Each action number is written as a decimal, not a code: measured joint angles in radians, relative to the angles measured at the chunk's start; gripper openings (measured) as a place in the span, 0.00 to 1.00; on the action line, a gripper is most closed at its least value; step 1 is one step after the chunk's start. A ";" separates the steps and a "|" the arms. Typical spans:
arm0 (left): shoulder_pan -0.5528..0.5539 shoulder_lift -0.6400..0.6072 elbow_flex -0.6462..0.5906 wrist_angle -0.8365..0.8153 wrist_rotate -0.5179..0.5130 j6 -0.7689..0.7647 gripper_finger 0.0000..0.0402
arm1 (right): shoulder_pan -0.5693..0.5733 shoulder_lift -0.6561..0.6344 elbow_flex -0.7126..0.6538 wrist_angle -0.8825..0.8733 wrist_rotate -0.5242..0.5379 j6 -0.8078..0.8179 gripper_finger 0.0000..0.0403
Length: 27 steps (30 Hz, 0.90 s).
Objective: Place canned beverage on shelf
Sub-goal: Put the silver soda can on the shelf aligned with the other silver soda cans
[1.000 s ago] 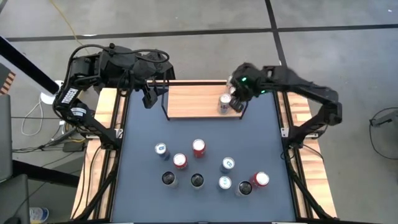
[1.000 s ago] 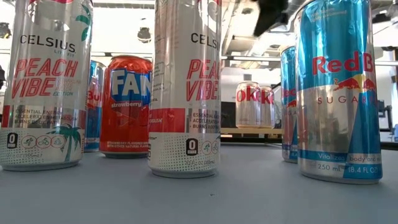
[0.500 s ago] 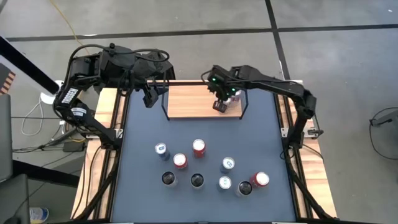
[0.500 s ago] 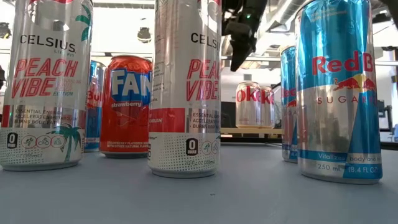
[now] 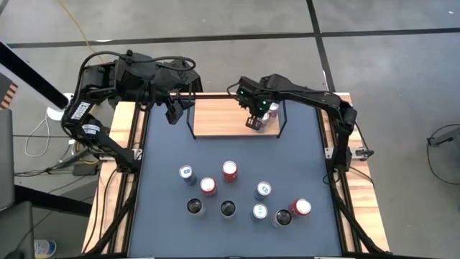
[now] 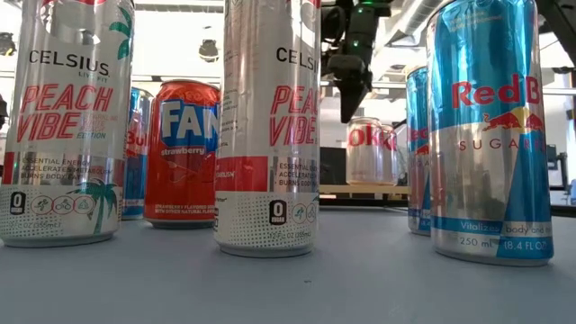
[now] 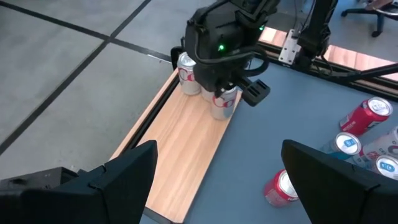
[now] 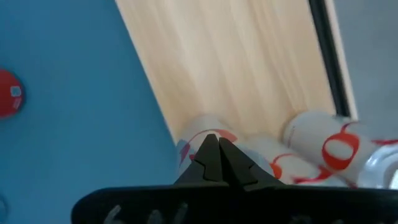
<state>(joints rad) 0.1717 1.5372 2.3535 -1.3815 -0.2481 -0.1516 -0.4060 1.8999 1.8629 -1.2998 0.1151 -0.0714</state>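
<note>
The shelf (image 5: 219,115), a light-wood board with a black wire frame, lies at the table's far edge. Three silver cans stand at its right end, in a row from near to far. My right gripper (image 5: 254,121) is shut and points down at the nearest can's top (image 8: 202,134). In the low view its tips (image 6: 347,112) are at that can's (image 6: 371,153) upper left edge. My left gripper (image 5: 172,115) hovers open beyond the shelf's left end, with nothing between its fingers. My right gripper has its shut fingertips (image 8: 212,146) at the top rim (image 8: 198,127) of the nearest silver can, on the can's left side. The fingers come from above, pointing steeply down. The can stands upright on the shelf. Whether the tips press the rim or hover just off it, I cannot tell.
Several more cans stand in a loose cluster on the near half of the dark table (image 5: 162,155), among them a red one (image 5: 230,170) and a blue one (image 5: 187,173). The shelf's left two thirds is bare wood (image 7: 186,162).
My right gripper, shut throughout, has swung from the shelf's right end toward the table's left and come down, tipping to point more steeply downward. It now stands over the nearest silver can's top.
</note>
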 joint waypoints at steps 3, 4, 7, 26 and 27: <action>0.000 0.000 0.000 0.000 0.000 0.000 0.83 | 0.007 -0.003 0.000 -0.039 0.015 0.035 0.00; 0.000 0.000 0.000 0.001 0.000 0.000 0.83 | 0.005 -0.006 -0.001 -0.055 0.022 0.043 0.00; 0.000 0.000 0.000 0.001 0.000 0.000 0.83 | 0.005 -0.010 -0.001 -0.083 0.059 0.059 0.00; 0.000 0.000 0.000 0.003 -0.002 0.011 0.83 | 0.021 -0.093 0.000 -0.108 0.037 0.090 0.00; 0.000 0.000 0.000 0.003 -0.004 0.011 0.83 | 0.029 -0.082 0.000 -0.119 0.033 0.086 0.00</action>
<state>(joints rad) 0.1715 1.5372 2.3535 -1.3785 -0.2525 -0.1402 -0.3773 1.8180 1.8633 -1.4193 0.1483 0.0143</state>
